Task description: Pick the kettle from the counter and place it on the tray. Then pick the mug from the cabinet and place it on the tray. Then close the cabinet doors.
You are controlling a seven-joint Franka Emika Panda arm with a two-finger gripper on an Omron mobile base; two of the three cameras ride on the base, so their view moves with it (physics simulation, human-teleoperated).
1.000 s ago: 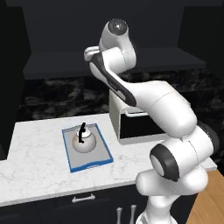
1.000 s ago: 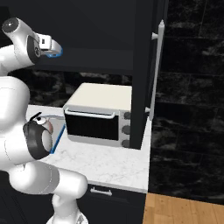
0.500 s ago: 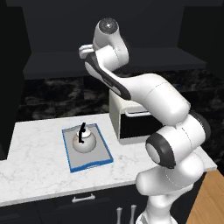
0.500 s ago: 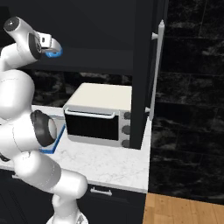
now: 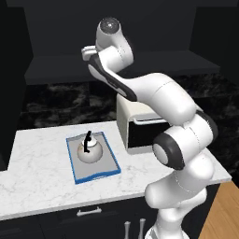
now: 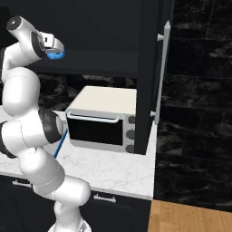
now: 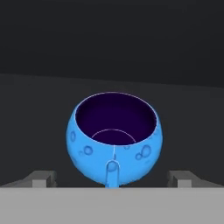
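A: The gripper (image 7: 112, 178) stood spread wide, unclenched, its tips flanking the mug (image 7: 114, 140) on the cabinet (image 5: 126, 60) shelf.

B: So the mug step, judging by the kettle (image 5: 89, 149) sitting on the tray (image 5: 105, 172)?

A: Yes; next it needed to clamp and lift. The hand view showed the mug's handle facing it; the right base view caught a blue sliver.
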